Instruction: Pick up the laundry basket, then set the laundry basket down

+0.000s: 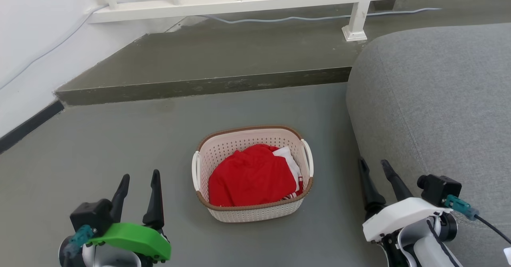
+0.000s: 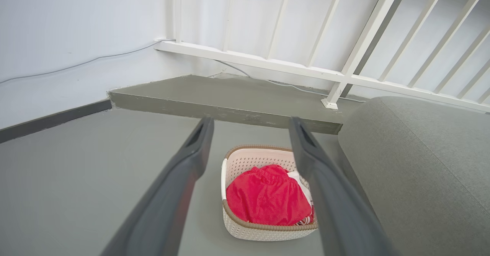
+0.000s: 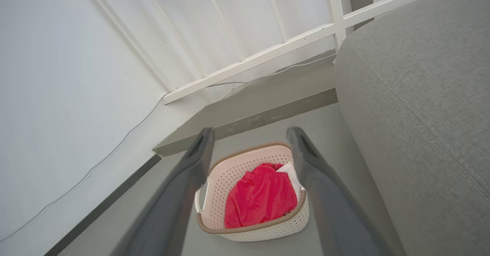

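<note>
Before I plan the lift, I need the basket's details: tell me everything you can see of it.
The basket is small, cream-white perforated plastic, rounded-rectangular, with a brown woven-look rim and a white handle on each side. It stands upright on the grey floor, left of the sofa and apart from it. Red cloth with a white piece lies inside. Nothing grips it.

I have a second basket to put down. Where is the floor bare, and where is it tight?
Widest bare floor lies left of the laundry basket, bounded by the baseboard and the raised step. A second bare strip runs between basket and step. Tight: the gap between basket and grey sofa, near the right gripper.
</note>
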Tool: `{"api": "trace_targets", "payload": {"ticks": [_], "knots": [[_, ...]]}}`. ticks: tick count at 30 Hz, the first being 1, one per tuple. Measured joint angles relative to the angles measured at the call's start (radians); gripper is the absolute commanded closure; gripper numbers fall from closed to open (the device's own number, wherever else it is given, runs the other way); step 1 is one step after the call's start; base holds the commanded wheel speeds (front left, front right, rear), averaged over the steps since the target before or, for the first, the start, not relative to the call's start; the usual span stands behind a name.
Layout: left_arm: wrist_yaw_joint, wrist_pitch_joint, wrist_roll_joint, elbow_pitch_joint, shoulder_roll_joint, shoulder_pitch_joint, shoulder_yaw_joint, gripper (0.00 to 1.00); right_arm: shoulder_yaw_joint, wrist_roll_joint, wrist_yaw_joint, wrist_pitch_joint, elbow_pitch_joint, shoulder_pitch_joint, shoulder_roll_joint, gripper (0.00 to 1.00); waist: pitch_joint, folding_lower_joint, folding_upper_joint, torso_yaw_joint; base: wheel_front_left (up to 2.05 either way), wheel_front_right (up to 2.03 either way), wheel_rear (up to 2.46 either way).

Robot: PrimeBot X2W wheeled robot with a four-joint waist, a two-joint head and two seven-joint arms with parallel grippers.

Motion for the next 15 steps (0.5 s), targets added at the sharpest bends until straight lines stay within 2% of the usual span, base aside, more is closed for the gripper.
{"api": "trace_targets", "payload": {"ticks": [15], "knots": [[0.027, -0.045, 0.174, -0.022, 0.003, 0.013, -0.034, 0.00, 0.047, -0.180, -0.028, -0.040, -0.026, 0.000, 0.002, 0.00, 0.003, 0.0000, 0.0000, -0.001, 0.00, 0.00, 0.00]]}}
